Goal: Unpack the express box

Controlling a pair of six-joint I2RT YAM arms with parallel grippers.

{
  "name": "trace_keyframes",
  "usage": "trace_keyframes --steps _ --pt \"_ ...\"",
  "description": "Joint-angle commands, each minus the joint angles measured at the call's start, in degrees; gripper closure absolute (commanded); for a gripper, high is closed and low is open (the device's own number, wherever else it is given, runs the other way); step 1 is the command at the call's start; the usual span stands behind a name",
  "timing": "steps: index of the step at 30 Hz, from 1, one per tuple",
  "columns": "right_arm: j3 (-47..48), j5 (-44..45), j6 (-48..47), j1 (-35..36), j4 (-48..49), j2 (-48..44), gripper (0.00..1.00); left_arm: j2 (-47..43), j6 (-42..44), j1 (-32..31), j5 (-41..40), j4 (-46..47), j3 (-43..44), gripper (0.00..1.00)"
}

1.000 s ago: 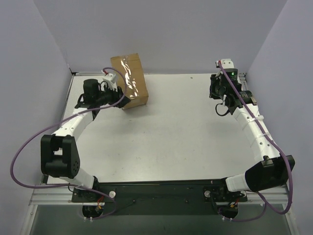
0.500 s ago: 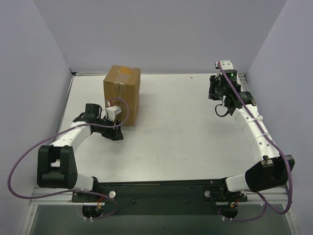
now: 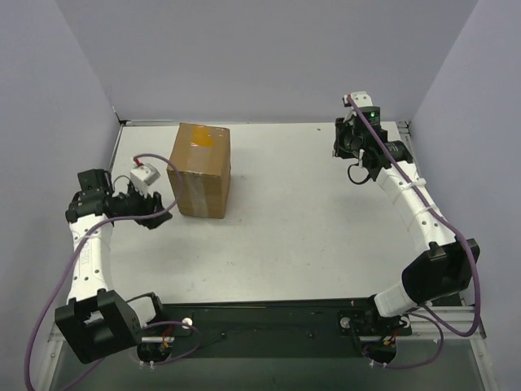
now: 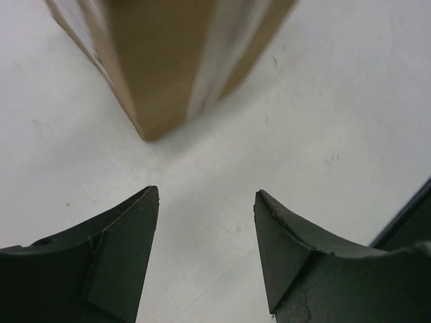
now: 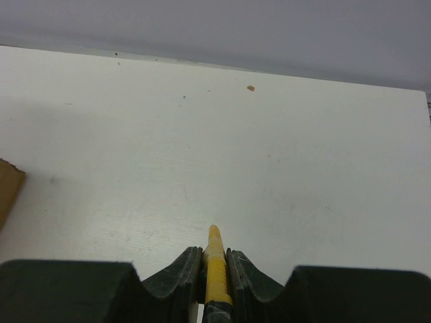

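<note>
The express box (image 3: pixel 199 169), a brown taped carton, stands upright on the white table (image 3: pixel 293 220) at the back left. In the left wrist view its lower corner (image 4: pixel 161 67) fills the top. My left gripper (image 3: pixel 160 210) hangs just left of the box, apart from it. It is open, with only bare table between the fingers (image 4: pixel 128 229). My right gripper (image 3: pixel 345 143) is at the back right, far from the box, shut on a slim yellow utility knife (image 5: pixel 215 266) whose tip pokes out ahead of the jaws. A corner of the box (image 5: pixel 7 188) shows at that view's left edge.
Grey walls (image 3: pixel 269 57) close the table on the back and both sides. The black base rail (image 3: pixel 269 318) runs along the near edge. A purple cable (image 3: pixel 49 342) loops by the left arm's base.
The box, tilted against the left gripper a second ago, now stands upright nearer the front. The left gripper has let go and drawn back to the left. The right arm shifted slightly left.
</note>
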Motion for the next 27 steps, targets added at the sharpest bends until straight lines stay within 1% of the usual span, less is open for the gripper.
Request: trace_keyframes --steps 1,2,3,4,5,6,7,8,9,10,11,12,13,14,15,16,20,22,24,25,26,27 --pt "3.3 -0.3 0.2 1.0 1.1 1.5 1.0 -1.0 -32.1 1.1 6.0 33.3 7.1 0.27" --pt "3.3 -0.4 0.2 1.2 1.0 1.6 1.0 1.0 -38.0 1.1 4.4 38.9 7.1 0.25" --pt "3.2 -0.4 0.2 1.3 1.0 1.6 1.0 2.8 -47.8 1.2 2.4 43.1 7.5 0.25" --pt "3.1 -0.5 0.2 1.4 1.0 1.7 1.0 4.7 -51.1 1.3 1.1 48.2 8.5 0.24" --pt "2.9 -0.5 0.2 1.4 0.9 1.6 1.0 9.2 -54.1 1.3 1.1 50.6 9.2 0.24" --pt "2.7 -0.5 0.1 1.3 1.0 1.3 1.0 11.5 -60.3 1.3 0.9 52.1 10.7 0.24" --pt "2.0 -0.4 0.1 1.4 1.0 1.1 1.0 13.7 -63.6 1.2 1.0 59.2 11.3 0.24" --pt "1.7 -0.3 0.0 1.4 1.1 0.9 1.0 18.2 -66.5 1.1 1.1 62.6 11.6 0.24" --pt "1.2 -0.3 -0.1 1.4 1.2 0.4 1.0 20.4 -71.9 0.9 1.1 65.6 13.1 0.24" --pt "0.9 -0.3 -0.2 1.4 1.2 0.2 1.0 22.8 -73.9 0.0 0.8 68.8 14.4 0.24" --pt "-0.1 -0.3 -0.3 1.4 1.3 -0.2 1.0 27.8 -75.3 -0.6 2.0 69.6 16.4 0.24" --pt "-0.5 -0.3 -0.5 1.4 1.3 -1.0 1.0 30.3 -77.3 -1.3 3.4 69.7 18.5 0.21" --pt "-1.0 -0.2 -0.8 1.4 1.3 -1.4 1.0 32.5 -78.4 -2.0 4.2 68.6 22.9 0.16" --pt "-2.1 0.1 -1.1 1.2 1.4 -1.9 1.0 36.2 -79.5 -3.3 5.8 68.2 24.5 0.1" --pt "-2.8 0.1 -1.2 1.2 1.5 -2.9 1.0 37.7 -80.9 -3.9 6.0 67.9 25.8 0.05" --pt "-3.4 0.1 -1.8 1.1 1.6 -3.4 1.0 39.0 -80.9 -4.5 5.8 66.3 27.6 0.03" --pt "-6.1 1.9 -2.6 0.6 1.7 -5.7 1.0 45.3 -81.3 -8.5 7.5 66.2 29.7 0.03" --pt "-7.3 1.9 -2.6 0.5 1.6 -6.9 1.0 47.6 -82.0 -9.9 11.2 67.8 30.4 0.03" --pt "-7.8 1.6 -2.5 0.6 1.3 -7.3 1.0 50.8 -84.7 -12.0 14.7 69.7 31.0 0.03" --pt "-7.8 1.7 -2.5 0.6 0.9 -7.4 1.0 51.7 -86.1 -12.7 15.8 73.2 31.0 0.03" --pt "-7.7 1.6 -4.0 0.6 0.6 -7.4 1.0 53.5 -90.5 -13.5 17.1 75.8 30.3 0.03" --pt "-7.6 1.6 -4.2 0.6 0.4 -7.4 1.0 54.1 -92.8 -14.9 17.7 78.4 29.5 0.03"
